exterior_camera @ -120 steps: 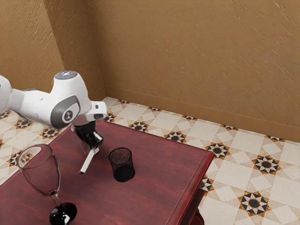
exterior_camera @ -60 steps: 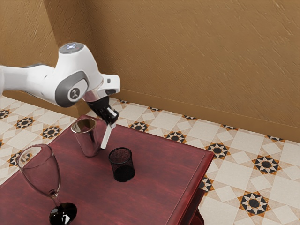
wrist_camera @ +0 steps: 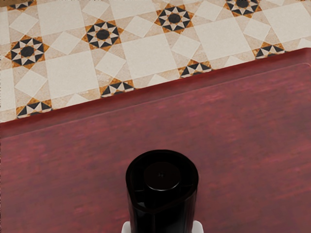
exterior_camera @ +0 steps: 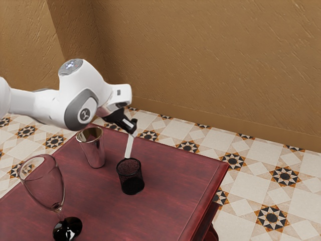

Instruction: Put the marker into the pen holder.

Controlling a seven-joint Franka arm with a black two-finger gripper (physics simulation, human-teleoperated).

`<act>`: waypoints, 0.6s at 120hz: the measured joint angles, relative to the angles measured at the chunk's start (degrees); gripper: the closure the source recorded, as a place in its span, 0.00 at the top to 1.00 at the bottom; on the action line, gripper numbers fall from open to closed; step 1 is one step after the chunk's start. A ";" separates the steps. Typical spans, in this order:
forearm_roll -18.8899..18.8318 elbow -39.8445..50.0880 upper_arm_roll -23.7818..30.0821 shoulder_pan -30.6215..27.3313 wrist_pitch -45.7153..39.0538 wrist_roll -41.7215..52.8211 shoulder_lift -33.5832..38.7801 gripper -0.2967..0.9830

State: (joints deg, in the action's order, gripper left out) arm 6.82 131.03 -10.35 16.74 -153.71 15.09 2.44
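White marker [exterior_camera: 129, 146], aloft and steeply tilted, its upper end between the fingertips of my black gripper [exterior_camera: 132, 132]. I am grasping it, the fingers closed on it. Its lower end points down at the far side of the rim of the pen holder [exterior_camera: 132, 184], a black mesh cup upright on the table [exterior_camera: 165, 173]. Whether that end is just above the opening or a little beyond it, I cannot tell.

As I judge it, the pick-up is done and the carry nearly so. Left to do: line the marker up with the opening, lower it in, let go and draw clear. The marker is not inside the holder.

Farther out, a shiny metal cup [exterior_camera: 93, 150] stands near the holder, toward the exterior view's left. A clear wine glass [exterior_camera: 44, 185] with a dark foot stands nearer the viewer, at the exterior view's left. Beyond the table lie a patterned tile floor [exterior_camera: 253, 183] and a tan wall [exterior_camera: 210, 65].
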 joint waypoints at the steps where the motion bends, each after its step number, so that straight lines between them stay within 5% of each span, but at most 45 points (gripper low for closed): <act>1: 0.08 0.07 0.00 -0.04 -0.11 0.13 0.00 0.19; 72: 3.83 2.57 0.25 2.88 -2.58 5.98 -1.25 0.19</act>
State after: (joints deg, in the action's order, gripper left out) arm 10.65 133.60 -10.11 19.62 -156.29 21.07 1.20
